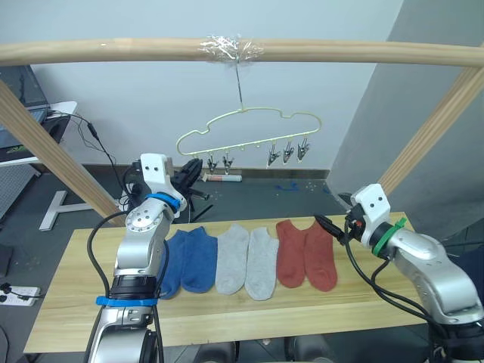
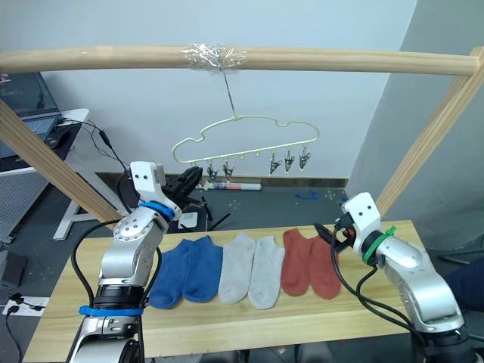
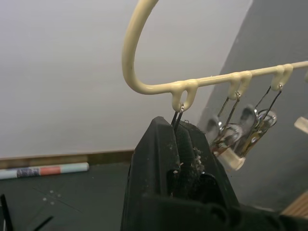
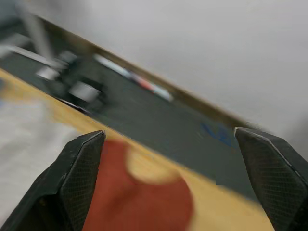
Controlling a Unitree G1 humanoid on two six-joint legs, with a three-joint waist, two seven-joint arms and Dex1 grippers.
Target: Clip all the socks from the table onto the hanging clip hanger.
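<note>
Six limp, light knit socks (image 1: 249, 259) lie flat on the tabletop (image 1: 68, 291), so pinch one by its cuff with your spread right end effector (image 1: 330, 228), while your left end effector (image 3: 183, 144) is pressed together around the clip hanger's (image 1: 249, 125) end clip.

— Was there any writing to read on the socks (image 1: 249, 261), the clip hanger (image 1: 249, 132) or the table (image 1: 227, 314)?

— None could be read (the tube (image 3: 43, 170) on the floor carried coloured bands, but its print was too small to tell).
</note>
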